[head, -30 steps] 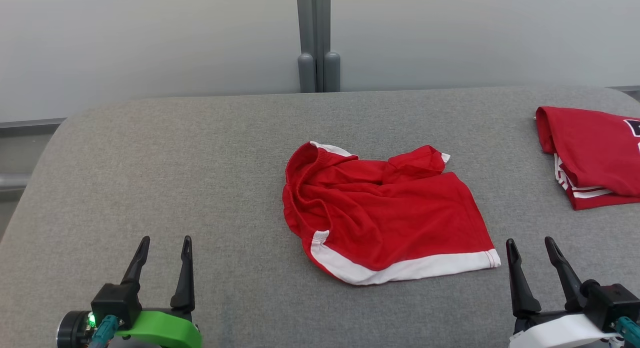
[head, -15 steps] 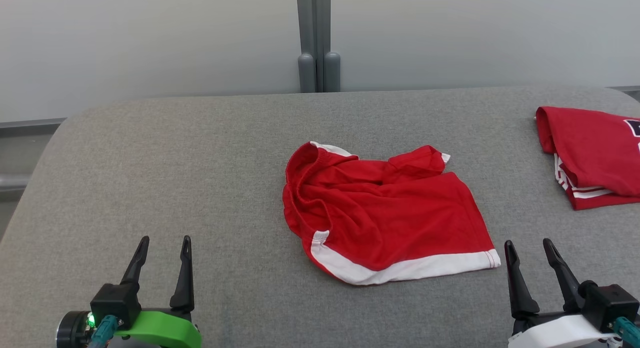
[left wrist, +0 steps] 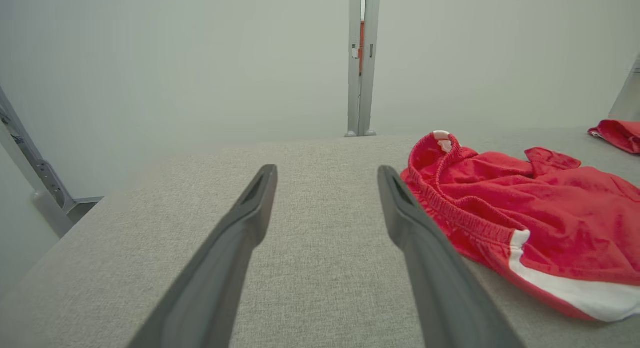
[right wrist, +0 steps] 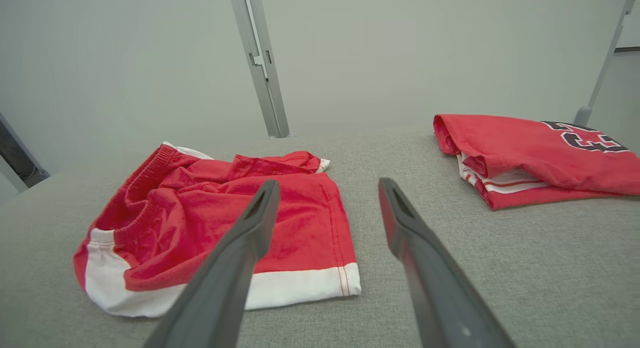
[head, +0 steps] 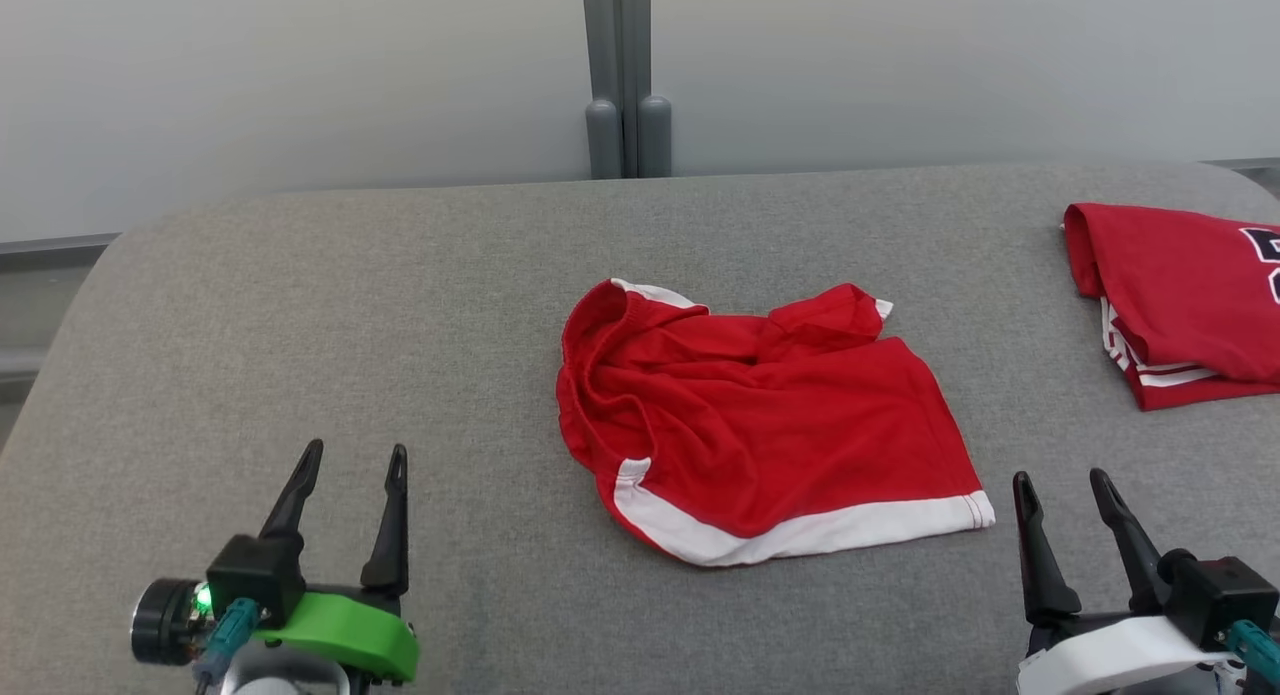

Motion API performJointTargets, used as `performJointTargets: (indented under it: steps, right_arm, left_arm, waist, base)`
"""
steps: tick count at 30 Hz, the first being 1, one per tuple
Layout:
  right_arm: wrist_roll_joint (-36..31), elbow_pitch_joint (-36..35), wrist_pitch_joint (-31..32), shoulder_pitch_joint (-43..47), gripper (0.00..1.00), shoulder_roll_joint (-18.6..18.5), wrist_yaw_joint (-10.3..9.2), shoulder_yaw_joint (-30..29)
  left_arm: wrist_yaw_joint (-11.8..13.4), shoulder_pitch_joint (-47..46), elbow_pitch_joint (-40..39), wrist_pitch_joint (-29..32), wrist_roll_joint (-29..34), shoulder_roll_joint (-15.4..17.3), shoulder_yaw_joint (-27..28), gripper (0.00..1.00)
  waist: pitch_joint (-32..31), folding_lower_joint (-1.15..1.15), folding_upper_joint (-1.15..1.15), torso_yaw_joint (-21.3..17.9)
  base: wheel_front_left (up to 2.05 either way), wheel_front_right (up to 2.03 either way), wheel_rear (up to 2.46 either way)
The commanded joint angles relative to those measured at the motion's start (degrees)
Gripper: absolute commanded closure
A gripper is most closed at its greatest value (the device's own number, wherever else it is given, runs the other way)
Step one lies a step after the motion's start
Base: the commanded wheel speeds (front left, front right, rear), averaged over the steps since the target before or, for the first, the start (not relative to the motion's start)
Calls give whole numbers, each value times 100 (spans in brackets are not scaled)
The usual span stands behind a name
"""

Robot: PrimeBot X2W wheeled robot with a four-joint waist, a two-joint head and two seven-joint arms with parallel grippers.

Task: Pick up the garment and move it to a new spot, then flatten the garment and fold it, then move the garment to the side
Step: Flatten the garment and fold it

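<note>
The garment [head: 765,425] is a pair of red shorts with white trim, lying crumpled in the middle of the grey padded table [head: 400,305]. It also shows at the right of the left wrist view [left wrist: 525,213] and at the left of the right wrist view [right wrist: 220,223]. My left gripper [head: 357,458] hovers open near the table's front left, well left of the shorts. My right gripper [head: 1060,483] stands open at the front right, just beyond the shorts' white hem corner. Nothing sits between either pair of fingers.
A folded red jersey [head: 1180,295] with white stripes and dark lettering lies at the table's far right, also in the right wrist view [right wrist: 530,157]. A grey post [head: 620,75] rises behind the table against a pale wall. The table's left edge drops off rounded.
My left gripper has moved forward and slightly right over the table. The head camera has shifted a little, so the whole scene sits slightly higher and further left. The shorts lie as before.
</note>
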Motion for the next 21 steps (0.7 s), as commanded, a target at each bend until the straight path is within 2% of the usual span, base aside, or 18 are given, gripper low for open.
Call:
performJointTargets:
  steps: [1,6,15,21]
  right_arm:
    - [-37,62,-24,-130,0,-29,-12,-28]
    - [-76,417,75,-519,0,-104,-12,29]
    - [-62,1363,285,-1384,0,-197,-12,311]
    - [39,1958,234,-1842,0,-151,-12,557]
  left_arm:
    - [-12,-189,22,0,36,81,-120,0]
    - [-12,-743,136,0,-6,290,-805,0]
    - [-10,-1890,734,0,-235,622,-2541,0]
    - [-5,-2468,1237,2,-529,790,-3463,0]
  waist:
    - [50,0,0,-36]
    - [263,0,0,-135]
    - [748,0,0,-405]
    - [1039,0,0,-587]
  base:
    - [0,0,0]
    - [0,0,0]
    - [0,0,0]
    - [0,0,0]
